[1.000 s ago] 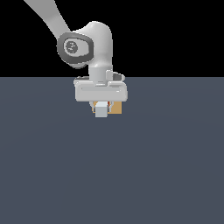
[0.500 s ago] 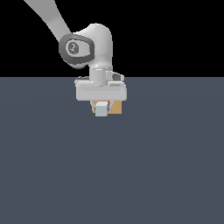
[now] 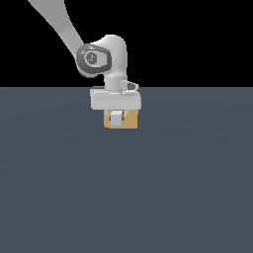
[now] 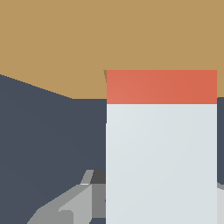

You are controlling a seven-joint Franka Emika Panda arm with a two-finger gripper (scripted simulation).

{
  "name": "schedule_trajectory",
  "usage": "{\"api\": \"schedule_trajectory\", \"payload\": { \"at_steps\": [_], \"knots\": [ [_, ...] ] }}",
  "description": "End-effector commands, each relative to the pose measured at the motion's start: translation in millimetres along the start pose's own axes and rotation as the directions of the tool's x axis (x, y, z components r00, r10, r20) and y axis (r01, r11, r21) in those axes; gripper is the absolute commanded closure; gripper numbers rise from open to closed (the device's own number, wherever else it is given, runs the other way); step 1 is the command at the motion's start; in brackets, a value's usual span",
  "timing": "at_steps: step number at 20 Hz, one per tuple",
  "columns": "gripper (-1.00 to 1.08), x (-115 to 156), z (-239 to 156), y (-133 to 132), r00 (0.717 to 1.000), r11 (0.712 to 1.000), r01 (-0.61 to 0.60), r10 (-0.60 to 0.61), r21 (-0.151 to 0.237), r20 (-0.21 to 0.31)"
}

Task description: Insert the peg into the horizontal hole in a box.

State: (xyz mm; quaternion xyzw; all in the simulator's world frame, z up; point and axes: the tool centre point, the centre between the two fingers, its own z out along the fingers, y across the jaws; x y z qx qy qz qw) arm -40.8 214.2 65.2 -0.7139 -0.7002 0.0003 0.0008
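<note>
1. In the exterior view the arm point(image 3: 64, 29) comes down from about 11 o'clock and ends in a white hand low over the dark grey tabletop point(image 3: 126, 188), a little above the frame's centre.
2. The pincer point(image 3: 116, 117) hangs under that hand, directly in front of the tan box point(image 3: 129, 122), which shows at 3 and 9 o'clock of it.
3. The peg point(image 3: 116, 118) appears there end-on as a small pale grey square, with a sliver of orange-red just above it at 12 o'clock.
4. In the wrist view the peg point(image 4: 161, 162) fills much of the frame as a broad pale bar, its orange-red end pointing at the box point(image 4: 65, 43).
5. The orange-red end lies against the box face; a thin dark edge of the hole point(image 4: 105, 75) shows beside its corner, so the tip is at the opening, but how far in it sits cannot be told.
6. A grey finger point(image 4: 72, 205) of the pincer shows beside the pale part of the peg; the pincer is closed on the peg, holding it level near its pale end.
</note>
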Motion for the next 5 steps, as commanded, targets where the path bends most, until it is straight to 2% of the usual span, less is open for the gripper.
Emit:
{"api": "schedule_trajectory", "payload": {
  "at_steps": [1,5],
  "knots": [
    [1.08,9.7,-2.0,1.8,1.000,1.000,-0.002,0.002,-0.004,-0.001],
    [1.08,12.8,-2.0,3.1,1.000,1.000,-0.002,0.002,-0.004,-0.001]
  ]
}}
